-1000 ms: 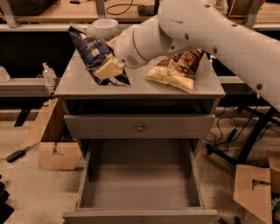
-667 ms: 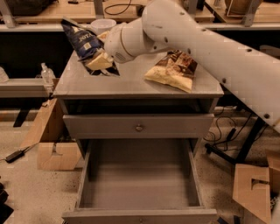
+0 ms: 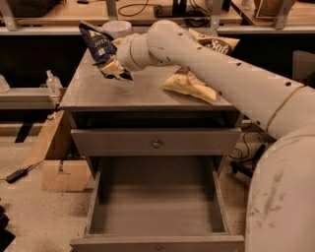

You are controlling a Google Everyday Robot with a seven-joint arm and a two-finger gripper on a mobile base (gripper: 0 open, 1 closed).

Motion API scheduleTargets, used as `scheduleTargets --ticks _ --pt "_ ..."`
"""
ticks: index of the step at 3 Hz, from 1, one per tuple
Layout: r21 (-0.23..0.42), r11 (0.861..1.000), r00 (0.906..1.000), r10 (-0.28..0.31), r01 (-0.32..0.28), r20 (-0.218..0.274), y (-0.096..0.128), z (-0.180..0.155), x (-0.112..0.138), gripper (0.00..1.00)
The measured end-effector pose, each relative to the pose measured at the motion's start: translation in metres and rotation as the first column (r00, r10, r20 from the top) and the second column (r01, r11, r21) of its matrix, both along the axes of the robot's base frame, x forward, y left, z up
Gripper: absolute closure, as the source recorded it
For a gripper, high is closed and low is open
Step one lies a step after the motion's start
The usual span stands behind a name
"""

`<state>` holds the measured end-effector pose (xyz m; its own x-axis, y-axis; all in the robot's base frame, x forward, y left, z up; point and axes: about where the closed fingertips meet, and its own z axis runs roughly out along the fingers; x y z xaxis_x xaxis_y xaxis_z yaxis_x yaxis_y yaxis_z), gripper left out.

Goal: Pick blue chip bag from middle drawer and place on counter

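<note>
Moved: since a second ago the blue chip bag (image 3: 98,43) and the gripper (image 3: 115,70) have gone down and back, from over the counter's left middle towards its left rear corner.
Blue chip bag: held in the air above the left rear part of the counter (image 3: 93,93), tilted with its top leaning left. It does not touch the surface.
Gripper: the tan fingers (image 3: 111,68) are closed on the bag's lower end and grip nothing else.
Arm: the white arm (image 3: 221,74) reaches in from the right foreground, across the counter's right half.
Sea Salt bag (image 3: 189,84): yellow and brown, lying flat on the right half of the counter, partly hidden behind the arm and well apart from the blue bag.
White tub (image 3: 117,27): at the counter's rear edge, just beside the blue bag's top.
Top drawer front (image 3: 113,142): shut, with a small round knob (image 3: 156,144) at its centre.
Middle drawer (image 3: 157,206): pulled out below it, with the grey floor and low side walls in view.
Surroundings: a wooden bench (image 3: 59,12) stands behind. To the left are a plastic bottle (image 3: 51,81) on a ledge, and a cardboard box (image 3: 61,172) and a black adapter (image 3: 15,174) on the floor.
</note>
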<state>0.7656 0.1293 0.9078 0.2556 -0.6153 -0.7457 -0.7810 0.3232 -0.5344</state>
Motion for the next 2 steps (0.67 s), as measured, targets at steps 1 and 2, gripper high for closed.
scheduleTargets --ticks 1,2 --pt "-0.004 0.992 0.9922 -0.123 0.123 0.016 -0.0251 -0.0207 0.0356 1.00" --pt "0.002 0.990 0.9900 -0.140 0.140 0.016 -0.0298 -0.0209 0.0398 0.75"
